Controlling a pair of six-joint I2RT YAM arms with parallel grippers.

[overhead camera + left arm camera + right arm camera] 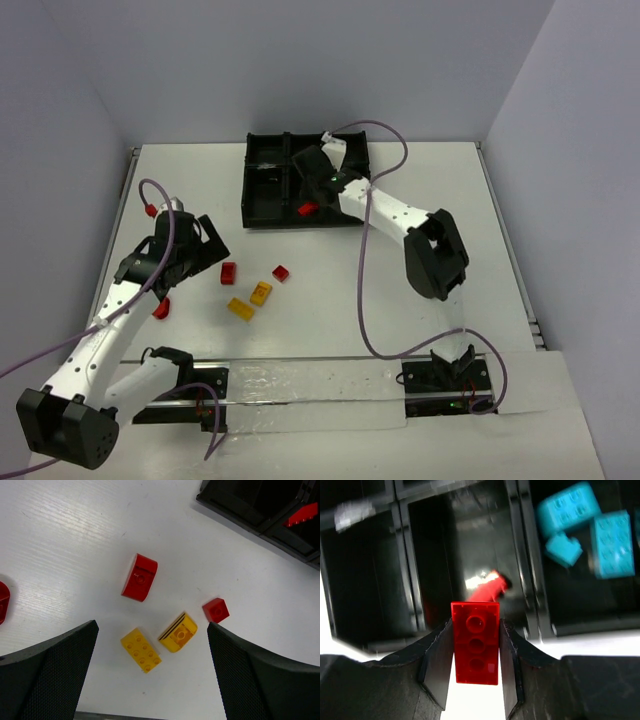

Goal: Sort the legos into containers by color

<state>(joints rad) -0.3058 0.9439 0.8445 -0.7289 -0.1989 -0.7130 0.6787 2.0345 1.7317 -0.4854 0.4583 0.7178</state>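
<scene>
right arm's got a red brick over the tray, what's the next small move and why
Probably ease the right gripper forward a touch, then open. Its red brick hangs over the near wall of the tray compartment that already holds a red piece, with the cyan bricks in the next one.

Two arms noted: white-shelled left arm (100,330) and matching right arm (385,210), with black joint housings. I see a thin purple cable (362,290) along each. Small red cable caps (161,308) on the left. Left hand (151,626) fingers (55,670) black, mesh-textured. Right hand (475,630) matte black.
</scene>
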